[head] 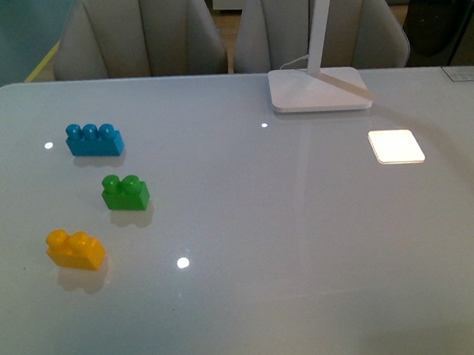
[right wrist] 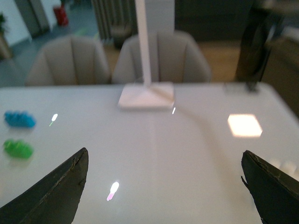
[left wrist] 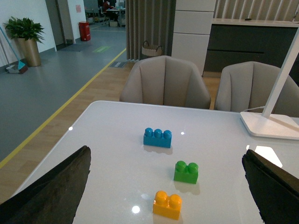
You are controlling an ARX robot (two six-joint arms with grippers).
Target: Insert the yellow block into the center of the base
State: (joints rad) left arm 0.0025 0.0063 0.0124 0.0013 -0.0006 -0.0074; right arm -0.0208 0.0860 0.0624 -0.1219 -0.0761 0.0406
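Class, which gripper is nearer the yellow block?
Left. The left gripper faces the yellow block, close ahead; the right gripper is further off, its view catching only the green block and blue block.

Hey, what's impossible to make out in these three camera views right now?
- Yellow block: missing from the blurred right wrist view, apparently beyond its edge.
- Lamp head: cut off by the edge in every view.

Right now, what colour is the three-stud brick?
Blue; the three-stud brick shows best in the left wrist view.
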